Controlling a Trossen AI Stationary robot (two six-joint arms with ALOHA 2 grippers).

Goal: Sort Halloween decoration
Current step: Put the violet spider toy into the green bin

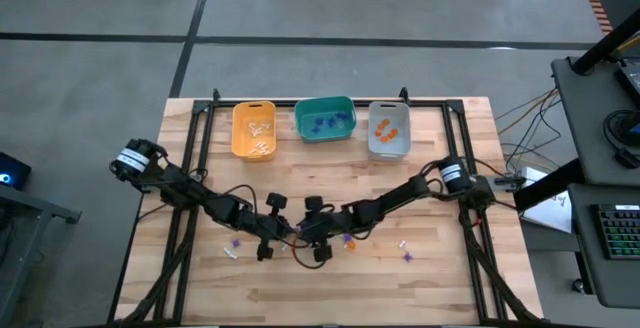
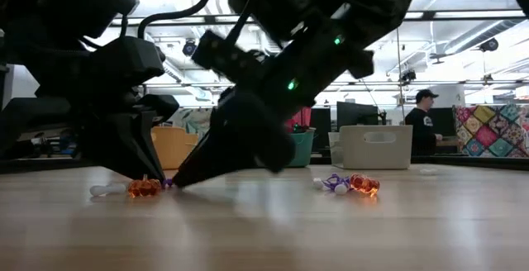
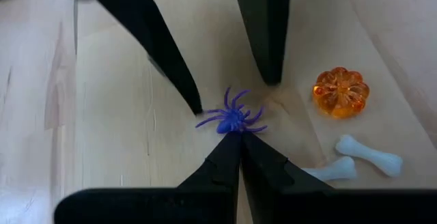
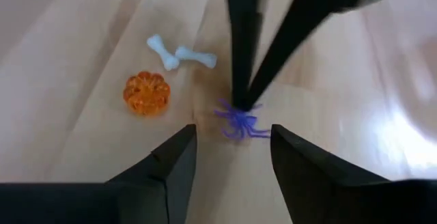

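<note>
The Halloween decoration being sorted now is a tiny purple plastic spider (image 3: 234,119) lying on the wooden table (image 1: 420,288), near its middle. The left gripper (image 3: 239,136) is pinched tight and touches the spider's edge, probably to hold it in place. A small orange plastic pumpkin (image 3: 341,92) and two white plastic bones (image 3: 369,154) lie just beside it. The right gripper (image 4: 232,136) has its fingers spread on each side of the spider, not holding anything, probably ready to pick it up.

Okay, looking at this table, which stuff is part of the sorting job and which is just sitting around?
Part of the job:
- purple spider, pinched by the shut left gripper, open right gripper beside it
- orange pumpkin
- two white bones
- yellow bin, teal bin, grey bin

Just lying about:
- keyboard
- cables
</note>
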